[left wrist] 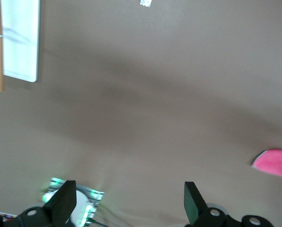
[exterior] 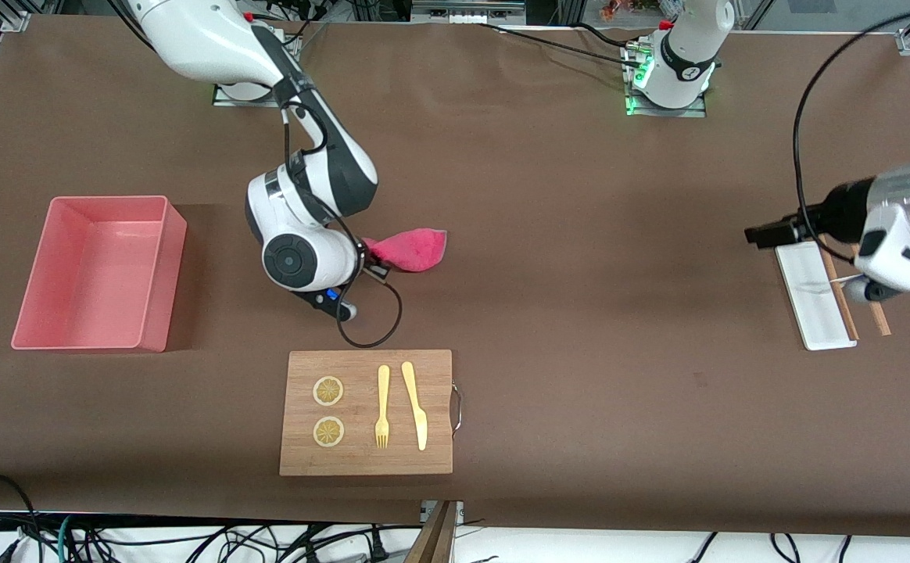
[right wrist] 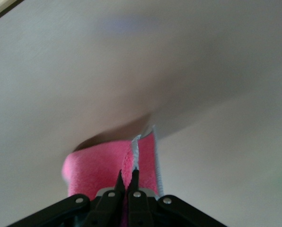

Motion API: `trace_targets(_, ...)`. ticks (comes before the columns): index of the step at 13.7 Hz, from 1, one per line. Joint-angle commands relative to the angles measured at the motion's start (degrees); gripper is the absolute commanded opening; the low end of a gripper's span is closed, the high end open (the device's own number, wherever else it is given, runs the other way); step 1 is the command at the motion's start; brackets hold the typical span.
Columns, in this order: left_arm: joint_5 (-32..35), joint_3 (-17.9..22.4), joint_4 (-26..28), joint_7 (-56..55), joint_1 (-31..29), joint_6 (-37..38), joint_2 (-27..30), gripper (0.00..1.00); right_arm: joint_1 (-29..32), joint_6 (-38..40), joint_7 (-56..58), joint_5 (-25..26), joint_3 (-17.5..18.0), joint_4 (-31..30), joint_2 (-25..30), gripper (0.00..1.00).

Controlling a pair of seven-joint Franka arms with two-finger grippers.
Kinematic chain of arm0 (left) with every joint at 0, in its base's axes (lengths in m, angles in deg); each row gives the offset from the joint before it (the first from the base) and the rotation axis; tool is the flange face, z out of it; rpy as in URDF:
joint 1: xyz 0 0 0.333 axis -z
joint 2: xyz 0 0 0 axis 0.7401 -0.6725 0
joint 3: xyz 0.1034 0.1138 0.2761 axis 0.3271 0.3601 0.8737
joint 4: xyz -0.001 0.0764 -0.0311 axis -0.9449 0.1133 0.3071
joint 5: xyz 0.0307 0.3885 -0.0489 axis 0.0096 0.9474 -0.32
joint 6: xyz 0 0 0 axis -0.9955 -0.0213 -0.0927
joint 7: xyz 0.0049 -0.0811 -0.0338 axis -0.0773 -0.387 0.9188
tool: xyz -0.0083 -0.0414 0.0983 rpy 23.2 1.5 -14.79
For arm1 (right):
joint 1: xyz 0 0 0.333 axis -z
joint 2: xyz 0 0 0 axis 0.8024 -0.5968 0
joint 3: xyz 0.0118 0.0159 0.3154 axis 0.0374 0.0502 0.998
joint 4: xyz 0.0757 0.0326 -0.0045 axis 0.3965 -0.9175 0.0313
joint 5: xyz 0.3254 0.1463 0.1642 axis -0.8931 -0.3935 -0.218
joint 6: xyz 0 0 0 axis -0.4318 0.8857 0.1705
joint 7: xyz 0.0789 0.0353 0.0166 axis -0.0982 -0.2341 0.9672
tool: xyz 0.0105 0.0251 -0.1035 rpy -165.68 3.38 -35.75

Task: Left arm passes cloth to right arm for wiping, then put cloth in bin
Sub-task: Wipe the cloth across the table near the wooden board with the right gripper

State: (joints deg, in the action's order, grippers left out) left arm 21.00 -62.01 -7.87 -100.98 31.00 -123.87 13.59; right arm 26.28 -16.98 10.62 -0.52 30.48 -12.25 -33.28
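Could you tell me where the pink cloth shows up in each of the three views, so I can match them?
Front view: the cloth trails from the right gripper, above the wooden board in the picture.
Left wrist view: only a pink corner at the picture's edge.
Right wrist view: it fills the lower middle, pinched between the shut fingers.
Shared landmark: the brown table.

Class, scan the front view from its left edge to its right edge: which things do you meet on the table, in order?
bin → right pincer holding the cloth → white tray beneath the left arm, whose pincer is open.
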Motion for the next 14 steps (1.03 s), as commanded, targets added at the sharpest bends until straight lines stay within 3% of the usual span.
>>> trace_targets(1, 2.0, -0.3, 17.3, 5.3, -0.4, -7.2, 13.9, 1.00, 4.0, 0.4, 5.3, 4.0, 0.3, -2.3, 0.1, 0.00)
trace_targets(3, 2.0, -0.3, 27.1, 9.5, -1.4, -14.2, 20.2, 1.00, 7.7, 0.5, 11.8, 5.4, 0.1, -3.4, 0.1, 0.00)
trace_targets(4, 2.0, -0.3, 28.4, 9.9, -1.5, -15.2, 20.9, 1.00, 9.5, 1.3, 15.3, 6.4, -0.4, -3.4, 0.1, 0.00)
trace_targets(11, 2.0, -0.3, 24.4, 12.9, -1.3, -17.4, 17.6, 1.00, 18.5, 3.8, 33.9, 16.5, -1.5, -2.8, 0.7, 0.00)
trace_targets(14, 2.0, 0.1, 23.9, 15.6, -0.8, -18.1, 17.8, 1.00, 19.7, 3.5, 39.4, 22.5, -1.5, -1.5, 0.8, 0.00)
